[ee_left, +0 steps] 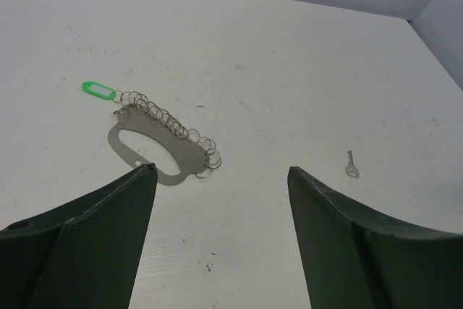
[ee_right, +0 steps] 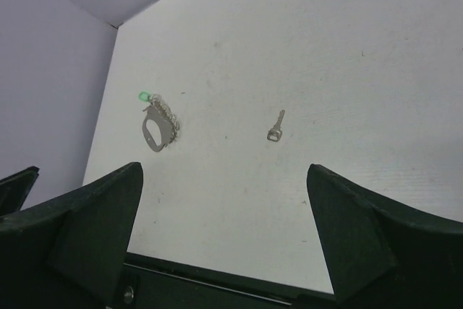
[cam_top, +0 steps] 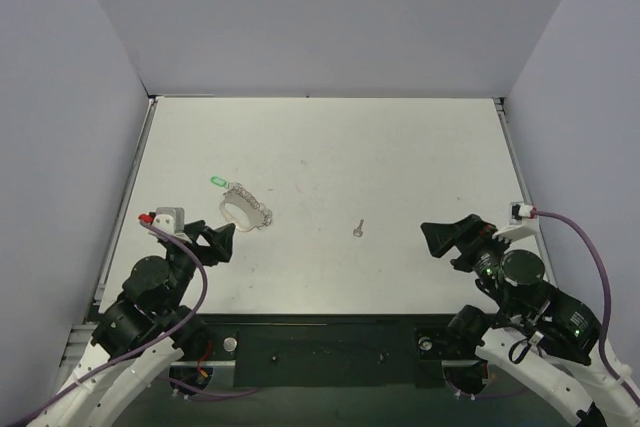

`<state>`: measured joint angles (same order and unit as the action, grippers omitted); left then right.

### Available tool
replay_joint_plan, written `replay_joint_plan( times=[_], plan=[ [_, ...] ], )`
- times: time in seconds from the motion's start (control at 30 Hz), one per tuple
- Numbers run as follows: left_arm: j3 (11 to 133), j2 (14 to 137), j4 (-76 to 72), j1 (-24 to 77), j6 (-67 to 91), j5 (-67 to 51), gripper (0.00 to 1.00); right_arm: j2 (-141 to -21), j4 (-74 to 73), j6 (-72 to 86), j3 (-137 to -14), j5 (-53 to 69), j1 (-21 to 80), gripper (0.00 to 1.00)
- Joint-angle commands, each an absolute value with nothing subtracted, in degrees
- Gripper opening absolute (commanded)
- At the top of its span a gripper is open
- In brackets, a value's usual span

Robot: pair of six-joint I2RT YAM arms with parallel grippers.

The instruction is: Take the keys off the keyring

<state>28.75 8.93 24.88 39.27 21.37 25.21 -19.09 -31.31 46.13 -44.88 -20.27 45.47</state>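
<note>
Two black-jointed arms [cam_top: 150,292] with white shells and purple cables [cam_top: 590,247] — dark green, wedge-shaped fingers [ee_left: 87,244].

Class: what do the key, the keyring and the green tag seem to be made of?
Key: probably metal, silvery grey with a dull sheen.
Keyring: likely metal too, a flat grey plate edged with thin shiny wire rings.
Tag: probably plastic, bright green and glossy.
</note>
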Motion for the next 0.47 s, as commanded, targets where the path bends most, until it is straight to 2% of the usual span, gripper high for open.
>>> replay_joint_plan(
  times=[0.0,0.27,0.37,0.43],
  plan=[
    [31.38,7.83,27.95,39.2,19.43,24.0,0.83,-13.19,-28.38,50.18,-42.63,-26.0,45.79,0.91],
    [30.94,7.56,27.25,39.11,18.11,23.91,0.83,-11.43,-38.84,56.69,-44.91,-30.85,45.79,0.94],
    [31.03,7.47,27.42,39.2,17.93,23.55,0.83,-11.43,-38.41,56.17,-45.44,-29.27,45.79,0.9],
    [30.94,7.38,27.25,39.2,17.84,23.29,0.83,-11.69,-39.55,56.95,-46.49,-30.58,45.79,0.94]
  ],
)
